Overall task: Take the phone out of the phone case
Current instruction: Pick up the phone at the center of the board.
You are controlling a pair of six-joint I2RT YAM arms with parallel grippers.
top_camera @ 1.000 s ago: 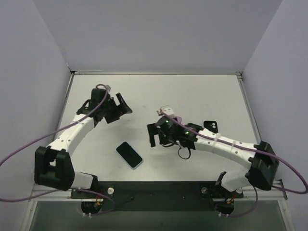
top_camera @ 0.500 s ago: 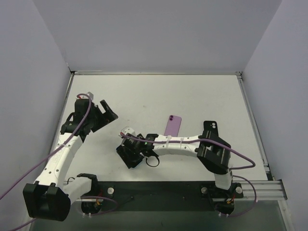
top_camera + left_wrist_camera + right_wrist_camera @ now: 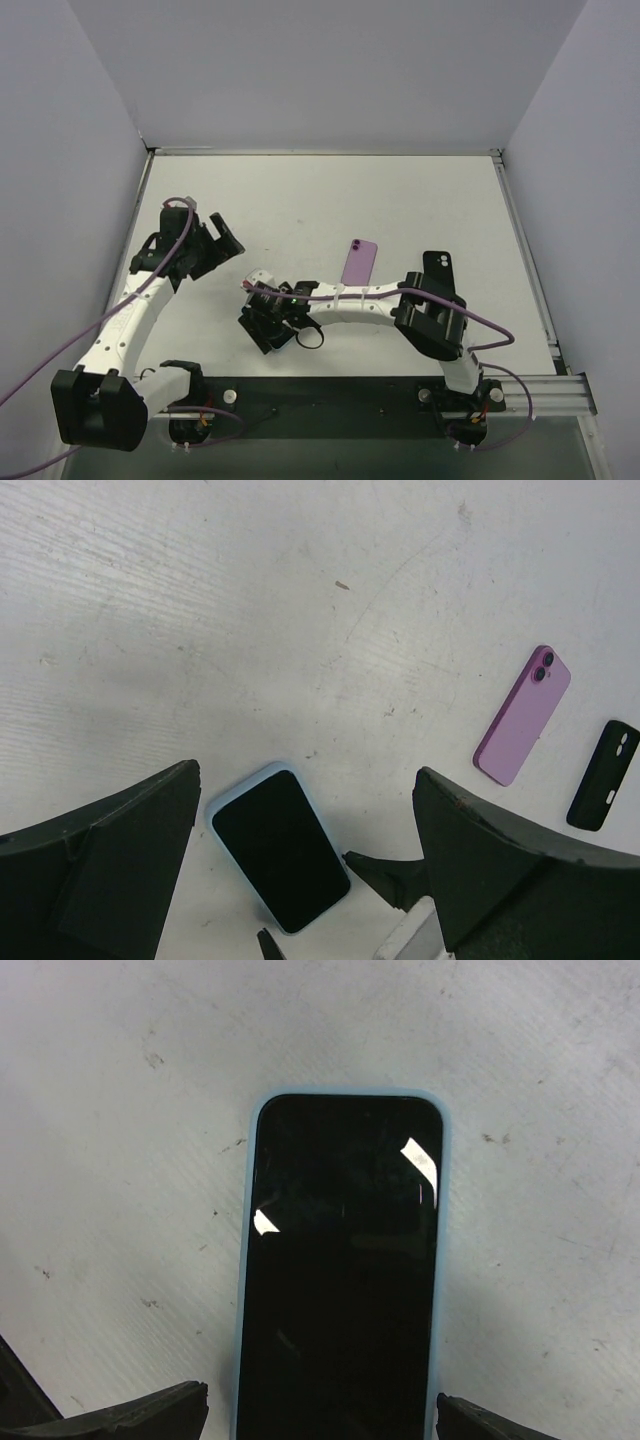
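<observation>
Scuffed white desk (image 3: pixel 420 200), grey walls (image 3: pixel 330 70). Black-screened phone (image 3: pixel 340 1270) in pale-blue case (image 3: pixel 243 1260) lies between the wide-apart right fingers (image 3: pixel 130 1417); left fingers (image 3: pixel 100 855) also apart.

Right hand (image 3: pixel 264 329) now over the phone (image 3: pixel 340 1260).

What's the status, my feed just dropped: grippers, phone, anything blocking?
Right gripper open over phone; left gripper open, off aside. Phone still in blue case, screen up. Purple phone, black case lie clear.
</observation>
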